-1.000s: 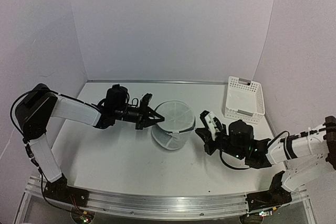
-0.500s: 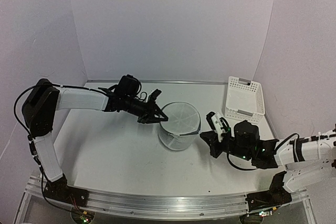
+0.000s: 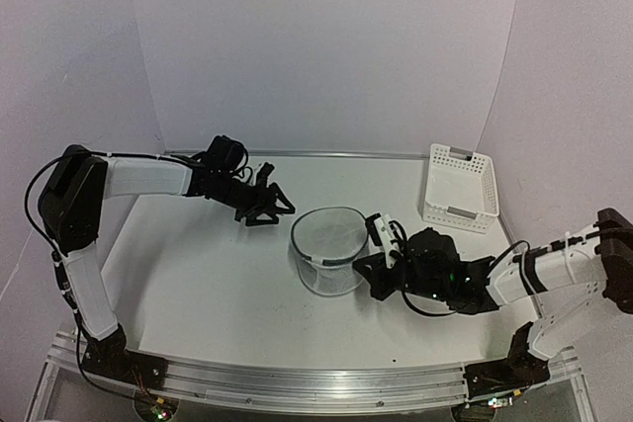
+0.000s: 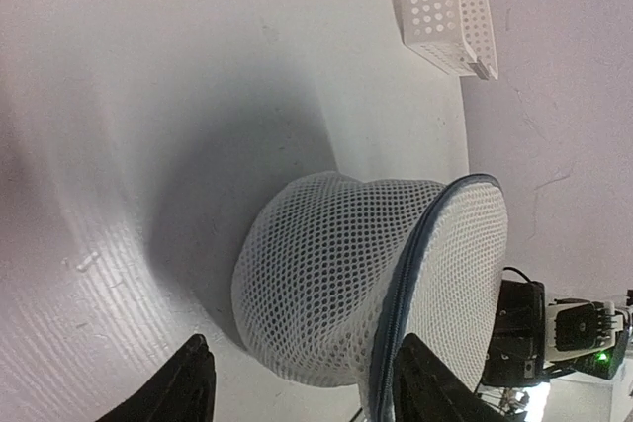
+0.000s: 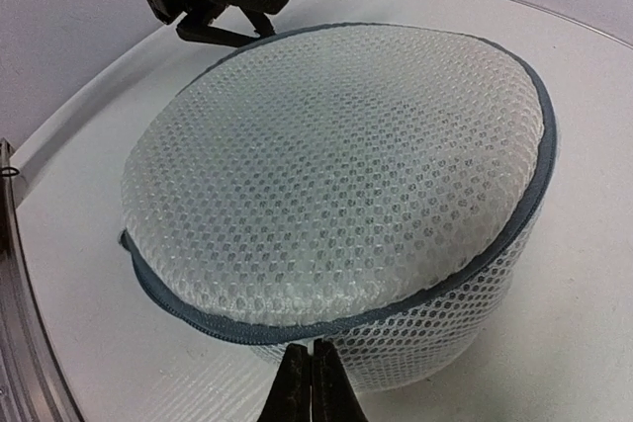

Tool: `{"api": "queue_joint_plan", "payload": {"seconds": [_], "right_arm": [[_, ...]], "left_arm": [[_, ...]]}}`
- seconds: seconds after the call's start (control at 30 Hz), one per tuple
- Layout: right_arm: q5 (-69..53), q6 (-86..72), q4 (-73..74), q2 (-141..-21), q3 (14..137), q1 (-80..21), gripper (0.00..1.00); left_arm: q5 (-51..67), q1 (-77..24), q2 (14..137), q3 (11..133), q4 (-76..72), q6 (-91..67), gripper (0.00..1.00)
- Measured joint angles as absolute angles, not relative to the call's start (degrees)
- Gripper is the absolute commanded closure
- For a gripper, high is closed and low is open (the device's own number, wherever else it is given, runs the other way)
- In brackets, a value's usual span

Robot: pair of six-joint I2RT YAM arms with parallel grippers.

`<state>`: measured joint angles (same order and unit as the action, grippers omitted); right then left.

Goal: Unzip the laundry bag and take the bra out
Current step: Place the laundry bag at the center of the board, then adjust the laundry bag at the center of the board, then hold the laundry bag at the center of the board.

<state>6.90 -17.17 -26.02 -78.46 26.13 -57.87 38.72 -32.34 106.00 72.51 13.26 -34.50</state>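
White mesh laundry bag (image 3: 329,249) mid-worktop | my left gripper (image 3: 269,207) spread wide near it | right gripper (image 5: 312,363) pinched tight at rim

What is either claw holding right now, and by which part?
The right claw seems shut on the laundry bag, pinching its side just under the dark rim. The left claw is open, holding nothing.

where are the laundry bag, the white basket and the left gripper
laundry bag (image 3: 329,234): top view, middle of its mesh lid
white basket (image 3: 461,188): top view, its bare floor
left gripper (image 3: 275,212): top view, midway between its open jaws
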Motion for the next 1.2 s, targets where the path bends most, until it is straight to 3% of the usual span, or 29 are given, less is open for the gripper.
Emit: {"api": "queue_joint_plan", "payload": {"seconds": [0.17,0.53,0.77,1.1,1.2], "right_arm": [[7.2,-19.6,-27.6,-83.5,30.6,-59.5,1.00],[6.7,-23.9,-29.9,-92.4,40.1,-61.8,1.00],[5.7,-24.5,-30.7,-95.3,43.1,-63.0,1.00],[5.5,-23.8,-30.6,-95.4,43.2,-64.8,1.00],[5.7,-23.5,-30.6,-95.2,42.7,-65.2,1.00]], "left_arm": [[36.4,-31.4,101.5,70.2,14.2,-35.5,0.26],[39.0,-32.3,86.2,53.1,6.8,-43.9,0.23],[40.2,-34.0,85.4,44.0,-1.9,-53.1,0.23],[39.9,-36.5,88.6,45.9,-9.9,-59.2,0.23],[39.9,-37.5,90.9,47.4,-10.7,-60.1,0.31]]}}
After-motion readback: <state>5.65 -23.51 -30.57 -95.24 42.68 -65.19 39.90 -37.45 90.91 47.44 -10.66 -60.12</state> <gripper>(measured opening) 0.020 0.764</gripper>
